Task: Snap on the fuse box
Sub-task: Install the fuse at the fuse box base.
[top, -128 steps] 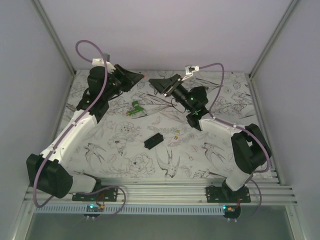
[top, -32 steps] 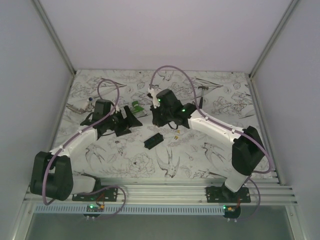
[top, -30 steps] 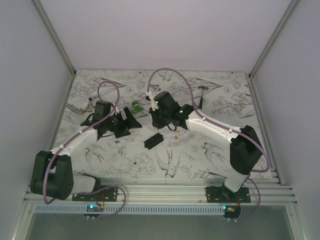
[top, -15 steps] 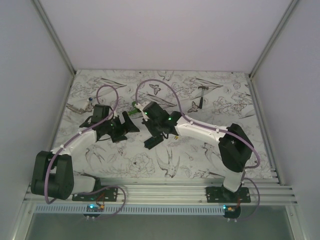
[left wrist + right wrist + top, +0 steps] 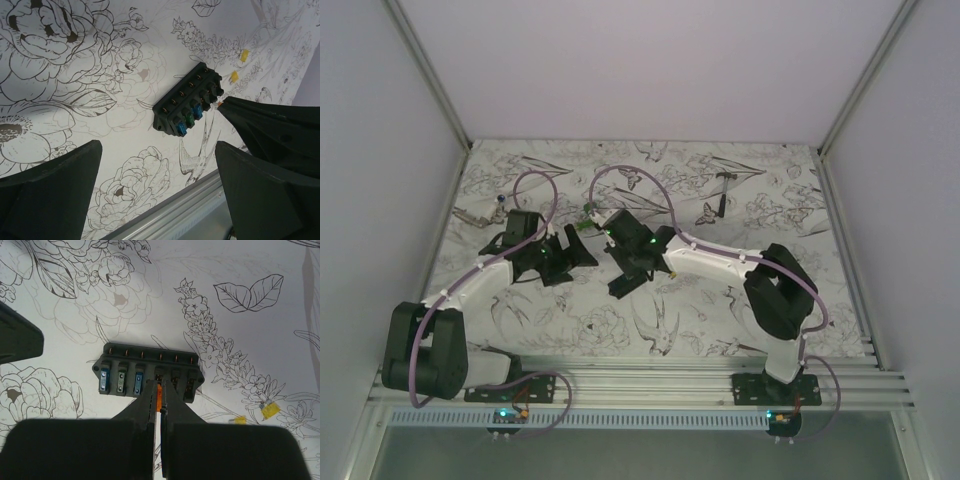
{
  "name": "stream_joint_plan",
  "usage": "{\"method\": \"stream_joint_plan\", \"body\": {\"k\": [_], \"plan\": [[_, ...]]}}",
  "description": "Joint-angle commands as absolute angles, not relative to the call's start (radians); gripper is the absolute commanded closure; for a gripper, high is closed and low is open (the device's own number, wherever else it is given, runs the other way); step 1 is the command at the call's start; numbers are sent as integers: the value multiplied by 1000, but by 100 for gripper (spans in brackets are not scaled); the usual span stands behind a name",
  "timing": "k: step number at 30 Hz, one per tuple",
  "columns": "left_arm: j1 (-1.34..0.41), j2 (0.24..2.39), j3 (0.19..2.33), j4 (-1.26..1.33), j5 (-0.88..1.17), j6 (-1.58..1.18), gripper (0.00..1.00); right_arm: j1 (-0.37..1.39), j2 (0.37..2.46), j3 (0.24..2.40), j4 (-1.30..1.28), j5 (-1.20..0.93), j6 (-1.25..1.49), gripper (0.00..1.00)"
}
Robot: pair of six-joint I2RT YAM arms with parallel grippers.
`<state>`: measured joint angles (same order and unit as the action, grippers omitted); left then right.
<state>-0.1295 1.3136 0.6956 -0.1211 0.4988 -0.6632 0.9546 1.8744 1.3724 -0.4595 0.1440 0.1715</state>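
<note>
The fuse box (image 5: pixel 625 285) is a small black oblong lying on the flower-printed mat; three of its slots hold blue and green fuses (image 5: pixel 120 381). My right gripper (image 5: pixel 160 385) is shut on a small orange fuse (image 5: pixel 159 392), its tips right at the box's fourth slot. In the top view the right gripper (image 5: pixel 638 270) sits directly over the box. My left gripper (image 5: pixel 582 252) hangs just left of the box, jaws wide open with nothing in them. In the left wrist view the fuse box (image 5: pixel 192 106) lies ahead of the left gripper (image 5: pixel 157 150).
Two loose yellow fuses (image 5: pixel 270 410) lie on the mat to the right of the box. A green plastic piece (image 5: pixel 584 213) lies behind the left gripper. A small hammer-shaped tool (image 5: pixel 723 199) is at the back right, and a metal tool (image 5: pixel 472 214) at the far left.
The right arm has drawn back, bringing its shut gripper down onto the fuse box. The left gripper has opened wide and moved down and back.
</note>
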Motion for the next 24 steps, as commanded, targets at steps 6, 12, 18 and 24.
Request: {"method": "stream_joint_plan", "body": {"k": [6,12,18,24], "plan": [[-95,1282,670,-204,435,-647,0,971,1899,1371,-453,166,196,100],[-62,1262,647,-215,418,-666,0,973,1907,1372,-457,185,200,100],[-60,1237,643,-220,411,-667,0,973,1920,1379,-465,206,212,100],[-58,1234,641,-224,402,-672,0,973,1929,1383,-458,221,225,100]]}}
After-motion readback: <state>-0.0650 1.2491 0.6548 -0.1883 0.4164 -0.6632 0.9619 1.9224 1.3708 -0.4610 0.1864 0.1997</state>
